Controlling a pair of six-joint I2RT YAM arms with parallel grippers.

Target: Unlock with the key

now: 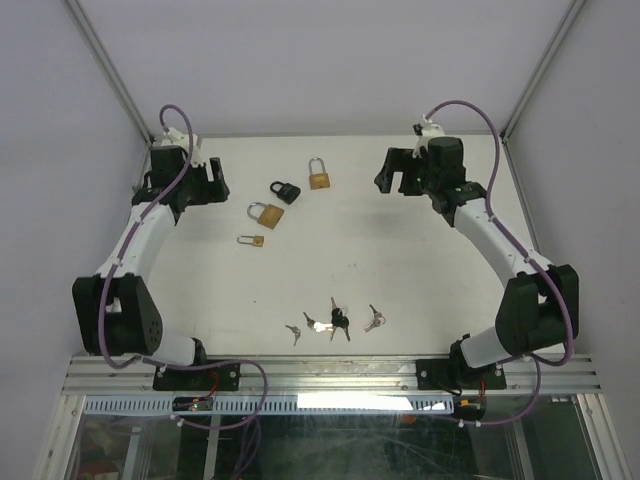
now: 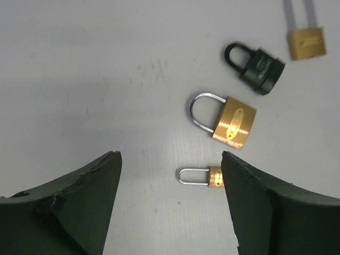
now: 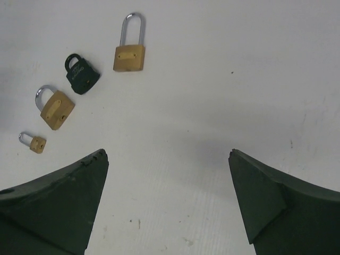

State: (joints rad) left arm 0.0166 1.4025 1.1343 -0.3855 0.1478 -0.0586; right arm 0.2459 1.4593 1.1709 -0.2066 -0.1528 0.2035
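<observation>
My left arm (image 1: 135, 240) and right arm (image 1: 495, 235): white shells, black joint housings. One purple cable (image 1: 172, 108) runs along each. Fingers (image 2: 74, 207) matte black, edges chipped.

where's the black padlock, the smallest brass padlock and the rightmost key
black padlock (image 2: 261, 70), left wrist view, on its body
smallest brass padlock (image 2: 215, 177), left wrist view, on its brass body
rightmost key (image 1: 373, 321), top view, on its middle
</observation>
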